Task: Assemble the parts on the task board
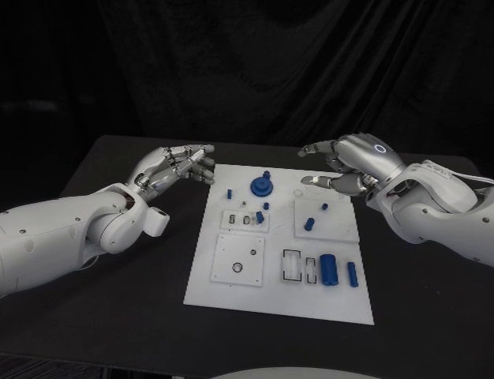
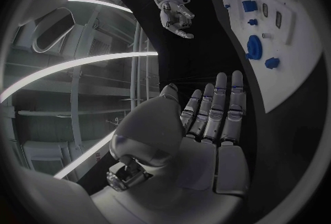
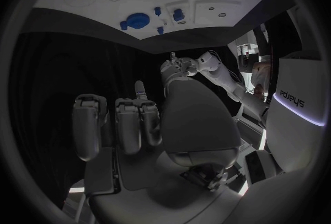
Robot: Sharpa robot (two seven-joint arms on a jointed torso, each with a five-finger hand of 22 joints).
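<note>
Two silver hands hover empty at the far corners of the flat white task board [image 1: 272, 304] on the matte black counter [image 1: 110, 316]. Left hand [image 1: 177, 169] has fingers extended, slightly apart; right hand [image 1: 352, 162] has fingers loosely curled, apart. Blue parts: a round disc with knob [image 1: 263, 186] and smooth cylinder [image 1: 329, 269].

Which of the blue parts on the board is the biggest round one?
The round disc-shaped blue part with a knob on top, at the far end of the task board. The other blue parts are cylinders or small pegs; this one is wide and flat.
</note>
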